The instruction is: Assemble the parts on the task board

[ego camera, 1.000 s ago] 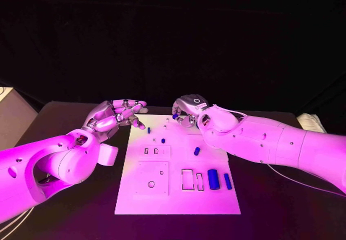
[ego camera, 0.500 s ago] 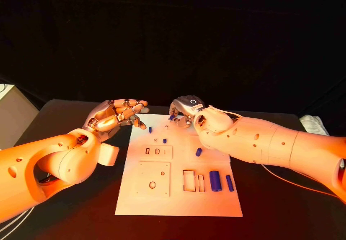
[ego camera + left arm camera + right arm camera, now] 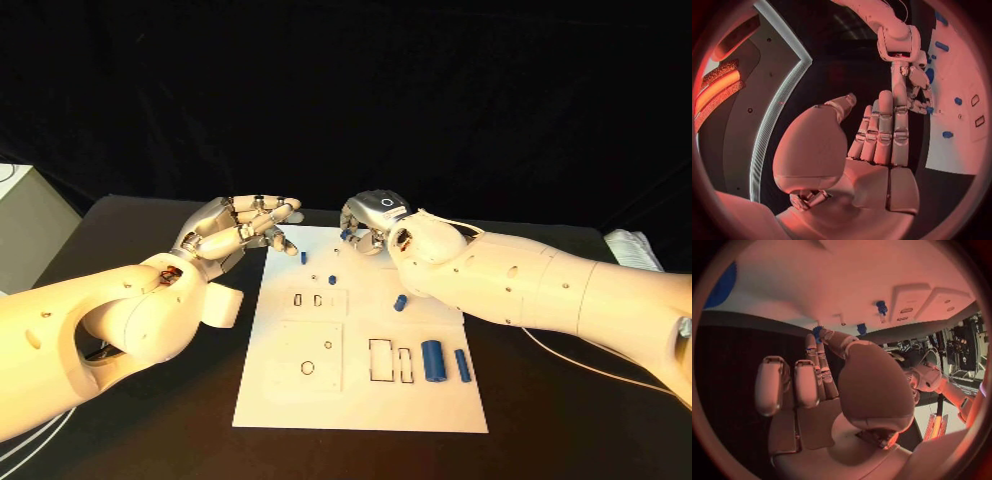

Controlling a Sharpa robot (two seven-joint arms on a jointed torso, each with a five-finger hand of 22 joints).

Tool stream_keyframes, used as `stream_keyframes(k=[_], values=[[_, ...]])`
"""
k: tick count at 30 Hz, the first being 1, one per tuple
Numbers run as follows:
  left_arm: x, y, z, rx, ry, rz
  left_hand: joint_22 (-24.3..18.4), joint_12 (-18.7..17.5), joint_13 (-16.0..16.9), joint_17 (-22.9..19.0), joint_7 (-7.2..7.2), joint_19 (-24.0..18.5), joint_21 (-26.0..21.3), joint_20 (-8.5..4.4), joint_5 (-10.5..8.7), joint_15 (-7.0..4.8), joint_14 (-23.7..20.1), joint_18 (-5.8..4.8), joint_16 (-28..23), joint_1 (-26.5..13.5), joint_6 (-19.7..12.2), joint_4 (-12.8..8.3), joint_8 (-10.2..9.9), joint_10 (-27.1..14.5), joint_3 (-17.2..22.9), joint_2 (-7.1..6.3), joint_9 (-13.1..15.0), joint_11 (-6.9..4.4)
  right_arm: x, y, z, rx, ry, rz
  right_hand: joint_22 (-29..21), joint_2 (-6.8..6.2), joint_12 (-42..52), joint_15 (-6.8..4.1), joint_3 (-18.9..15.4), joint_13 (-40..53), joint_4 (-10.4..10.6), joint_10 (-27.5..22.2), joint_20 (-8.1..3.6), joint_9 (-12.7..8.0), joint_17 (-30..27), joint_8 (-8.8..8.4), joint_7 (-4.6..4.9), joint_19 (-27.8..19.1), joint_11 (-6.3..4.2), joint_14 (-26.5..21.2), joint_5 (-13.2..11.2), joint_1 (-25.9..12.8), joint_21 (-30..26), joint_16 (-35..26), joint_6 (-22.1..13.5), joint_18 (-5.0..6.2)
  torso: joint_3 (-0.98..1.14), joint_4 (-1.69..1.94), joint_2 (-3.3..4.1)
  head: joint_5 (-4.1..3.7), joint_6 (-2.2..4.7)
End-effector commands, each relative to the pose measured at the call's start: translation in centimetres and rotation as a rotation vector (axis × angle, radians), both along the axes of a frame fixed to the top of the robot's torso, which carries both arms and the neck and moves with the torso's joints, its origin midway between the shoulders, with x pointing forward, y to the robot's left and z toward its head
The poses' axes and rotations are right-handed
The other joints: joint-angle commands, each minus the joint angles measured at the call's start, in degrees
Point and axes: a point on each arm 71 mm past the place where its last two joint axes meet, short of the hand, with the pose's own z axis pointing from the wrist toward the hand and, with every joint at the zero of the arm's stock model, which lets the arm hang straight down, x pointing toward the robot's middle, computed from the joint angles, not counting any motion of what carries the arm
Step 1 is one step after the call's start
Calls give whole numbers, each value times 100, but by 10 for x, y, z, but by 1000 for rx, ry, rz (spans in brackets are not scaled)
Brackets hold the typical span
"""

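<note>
The white task board lies in the middle of the black table. My right hand hovers over its far edge and pinches a small blue part between thumb and finger; the right wrist view shows the same pinched part above the board. My left hand hangs over the board's far left corner, fingers together and thumb apart, holding nothing. On the board are a small peg, two short pieces, a thick cylinder and a thinner bar.
Empty slots sit in the board: two small ones, two tall rectangles and a round hole. A pale box stands off the table's left side. A white cable runs under my right arm.
The right hand keeps its pinch on the blue part at the far edge. The left hand has stayed beside the board's corner; the right has shifted slightly left and down over the board.
</note>
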Motion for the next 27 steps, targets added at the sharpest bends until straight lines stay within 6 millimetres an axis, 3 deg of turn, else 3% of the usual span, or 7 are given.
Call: stream_keyframes(k=[1,11,27], values=[[-1,-2,1,-5,-8,-24,5,-5,8,7,3,-26,38,4,-32,-4,-25,52,20,-39,-25,-9,-8,-25,21,25,9,8,1,1,-3,-27,31,4,-7,23,12,-13,-19,0,-21,0,-33,8,-2,0,3,-17,2,205,3,-50,1,22,-35,-106,5,5,4,5,-1],[0,-4,2,-6,-8,-26,9,-4,9,7,5,-33,44,6,-33,-2,-30,52,24,-40,-28,-11,-9,-30,20,26,11,9,3,4,-5,-32,34,0,-3,11,9,-4,-21,1,-14,-33,-24,23,-11,-9,11,-20,12,201,-21,-76,0,22,-68,-106,-1,8,4,-3,1],[0,-4,1,-5,-6,-29,9,-4,9,7,5,-33,44,6,-33,-2,-30,52,24,-40,-28,-11,-9,-30,20,26,11,9,4,9,-5,-28,29,4,-11,-20,2,13,-14,-2,-19,-106,-10,41,-19,-35,33,-31,33,196,-69,-97,-11,25,-134,-104,3,-6,11,54,16]])
